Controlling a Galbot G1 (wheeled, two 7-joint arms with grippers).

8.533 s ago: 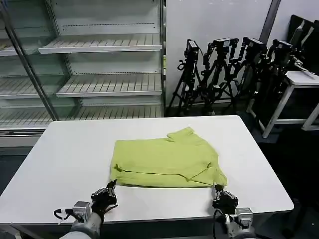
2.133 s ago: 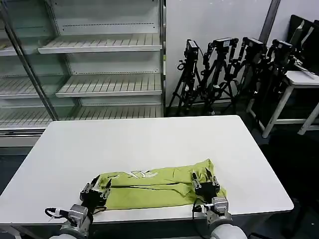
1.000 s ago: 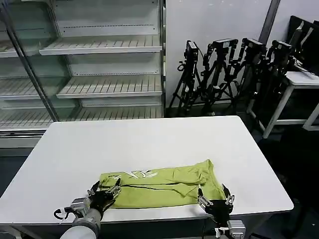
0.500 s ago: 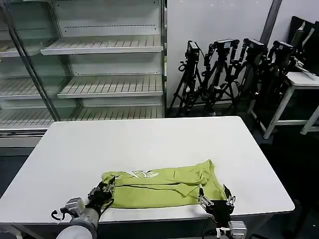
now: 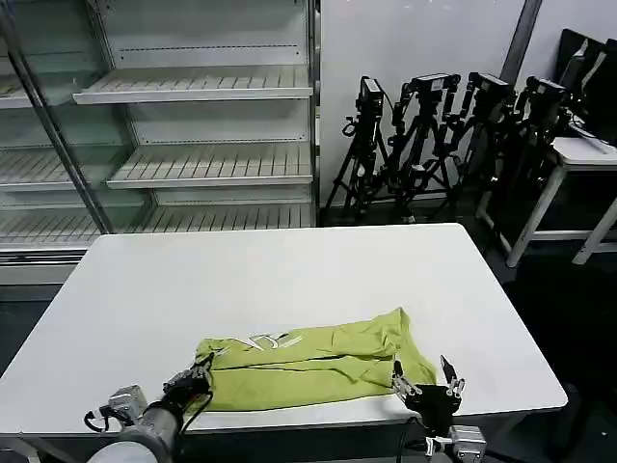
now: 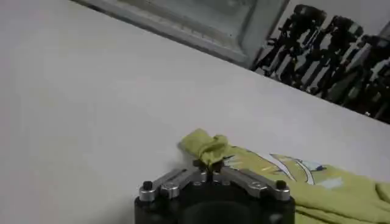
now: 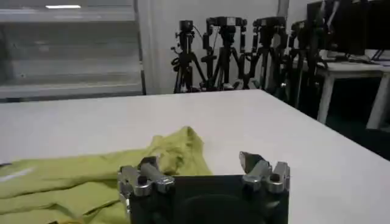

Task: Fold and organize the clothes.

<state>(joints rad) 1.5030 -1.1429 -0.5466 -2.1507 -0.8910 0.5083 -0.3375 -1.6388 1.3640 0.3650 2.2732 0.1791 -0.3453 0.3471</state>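
1. The lime T-shirt lies folded into a long band near the front edge of the white surface. Its long axis runs side to side across the robot, and a pale print shows on the upper layer toward the robot's left.
2. The left claw sits at the band's left end. In the left wrist view its fingers are pinched together on a bunched corner of the shirt, so it has that end in hand.
3. The right claw is at the front right, just off the band's right end and level with the near edge. In the right wrist view its fingers stand wide apart with nothing between them, and the shirt lies ahead of it and toward the robot's left.
4. Judgement: the next move turns on the left claw's grip. The left arm already holds its end and can fold it over toward the right alone, while the right claw stays clear.
5. No container is on the surface. The shelves behind it are bare.
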